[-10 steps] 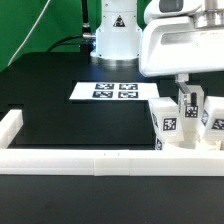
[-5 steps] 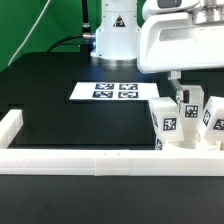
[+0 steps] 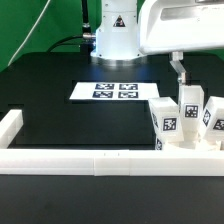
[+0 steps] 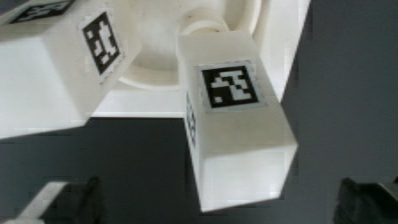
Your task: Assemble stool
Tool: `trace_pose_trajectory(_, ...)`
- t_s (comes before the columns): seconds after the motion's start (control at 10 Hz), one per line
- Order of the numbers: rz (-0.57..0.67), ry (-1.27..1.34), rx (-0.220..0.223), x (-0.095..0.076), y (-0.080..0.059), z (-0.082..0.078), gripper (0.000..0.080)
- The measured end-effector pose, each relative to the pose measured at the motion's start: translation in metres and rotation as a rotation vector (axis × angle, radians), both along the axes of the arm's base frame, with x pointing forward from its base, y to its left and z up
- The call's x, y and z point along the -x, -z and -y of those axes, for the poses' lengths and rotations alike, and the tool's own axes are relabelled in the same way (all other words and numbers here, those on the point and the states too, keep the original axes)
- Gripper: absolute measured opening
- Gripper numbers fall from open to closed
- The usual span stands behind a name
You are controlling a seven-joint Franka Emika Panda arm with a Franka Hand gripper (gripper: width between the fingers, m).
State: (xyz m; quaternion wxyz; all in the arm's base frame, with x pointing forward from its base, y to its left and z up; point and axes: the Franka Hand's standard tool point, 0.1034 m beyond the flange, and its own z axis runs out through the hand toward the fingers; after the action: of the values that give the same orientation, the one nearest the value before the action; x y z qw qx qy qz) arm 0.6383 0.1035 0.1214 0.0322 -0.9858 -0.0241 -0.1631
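Observation:
Three short white stool legs with black-and-white tags stand close together at the exterior view's right: one [image 3: 165, 121], a middle one [image 3: 190, 106] and one at the frame edge [image 3: 214, 122]. They rise from a white part [image 3: 186, 143], seemingly the round seat, mostly hidden behind the rail. My gripper [image 3: 178, 66] hangs above the middle leg, clear of it. In the wrist view the gripper [image 4: 217, 203] is open and empty, its dark fingers [image 4: 61, 201] far apart. The middle leg [image 4: 233, 125] lies below it, beside another leg [image 4: 68, 58] and the curved white seat [image 4: 157, 92].
The marker board [image 3: 117, 91] lies flat on the black table at the middle back. A long white border rail [image 3: 90, 161] runs along the front, with a side piece [image 3: 12, 125] at the exterior view's left. The white robot base [image 3: 114, 35] stands behind.
My gripper has risen straight up from around the middle leg and now hangs clear above it. The legs have not moved.

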Motion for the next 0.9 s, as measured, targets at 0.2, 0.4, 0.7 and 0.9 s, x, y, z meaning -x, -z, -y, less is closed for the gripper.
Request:
trace_pose_trajectory(0.2,-0.026,-0.002,0.001,0.002,0.002,0.000,0.0649)
trace_pose_trajectory(0.4,-0.132,-0.011,0.006,0.006,0.006,0.001,0.0649)
trace_pose_trajectory(0.7,-0.333,-0.017,0.005,0.011,0.008,0.003,0.0649)
trace_pose_trajectory(0.9,-0.371,-0.022,0.006,0.007,0.009,0.002,0.0649)
